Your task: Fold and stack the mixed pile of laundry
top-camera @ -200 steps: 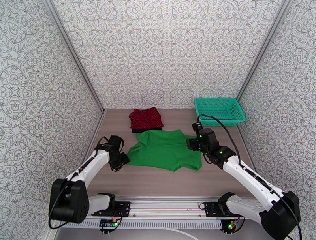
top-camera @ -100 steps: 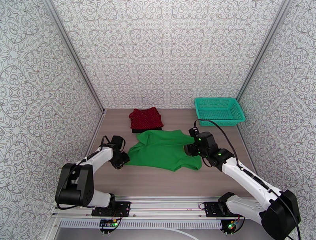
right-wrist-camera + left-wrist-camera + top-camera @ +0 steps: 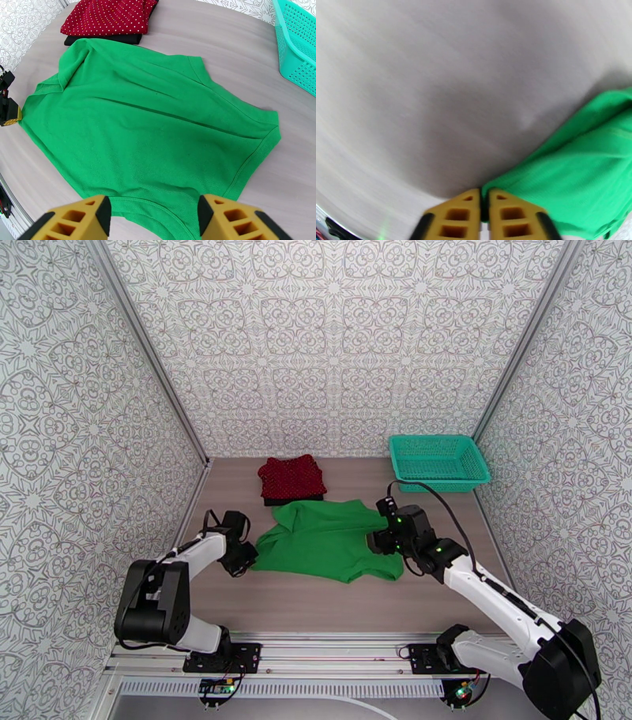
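The teal mesh basket [image 3: 437, 440] is sitting at the far right of the table [image 3: 332, 605], its rigid plastic lattice floor showing bare. All three garments are lying outside it on the grey wood-grain surface.

The green shirt [image 3: 328, 541] is lying spread across the middle. It is a fine knit with ribbed hems, long shallow creases are running across it, and a collar is folding over at its far-left end. Just beyond it, the red dotted garment [image 3: 292, 474] is resting as a neat folded rectangle on top of the black garment [image 3: 295, 498]. The black edge is peeking out along the near side, and the shirt's far edge is coming right up to it.

The left gripper [image 3: 484, 194] is sitting low at the shirt's left corner with its yellow fingers pressed together. The corner of the cloth is meeting the fingertips, but I cannot tell whether any fabric is being nipped between them. The right gripper [image 3: 154, 215] is hanging over the shirt's right end with its yellow fingers standing wide apart and gripping nothing.

Compared with a second ago, the left arm's black elbow block is standing farther from the near rail, while its gripper is staying at the same corner. The right gripper is sitting slightly nearer and further left over the shirt. The garments and the basket are lying where they were.
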